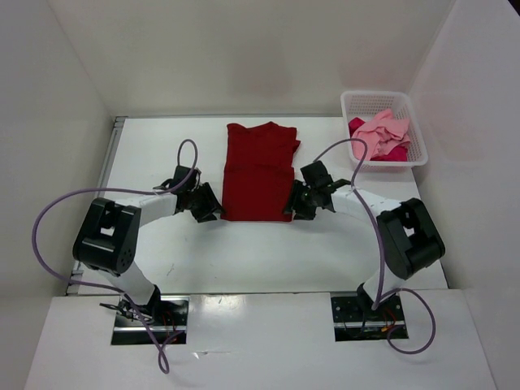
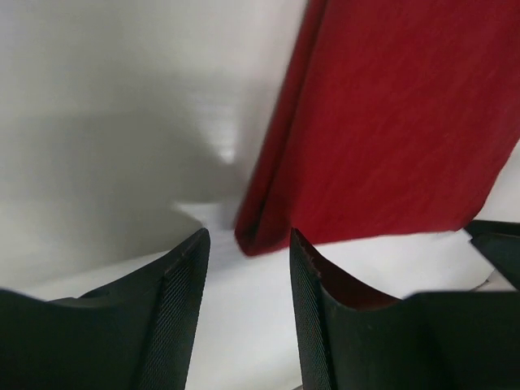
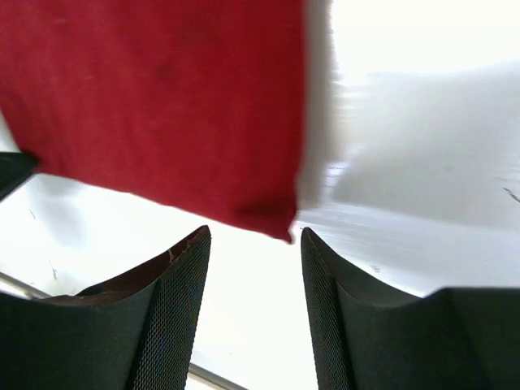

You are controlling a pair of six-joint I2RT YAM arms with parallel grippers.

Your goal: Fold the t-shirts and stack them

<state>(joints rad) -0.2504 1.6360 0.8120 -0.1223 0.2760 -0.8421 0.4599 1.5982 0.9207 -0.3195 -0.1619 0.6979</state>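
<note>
The dark red t-shirt (image 1: 258,172) lies folded into a long strip on the table's middle, neck end far. My left gripper (image 1: 213,209) is open and empty just left of its near left corner, which shows ahead of the fingers in the left wrist view (image 2: 260,236). My right gripper (image 1: 297,203) is open and empty just right of its near right corner, seen in the right wrist view (image 3: 272,215). The light pink t-shirt (image 1: 379,132) and the crimson-pink t-shirt (image 1: 396,151) lie crumpled in the basket.
The white mesh basket (image 1: 364,101) stands at the table's back right. White walls enclose the table on the left, back and right. Purple cables loop off both arms.
</note>
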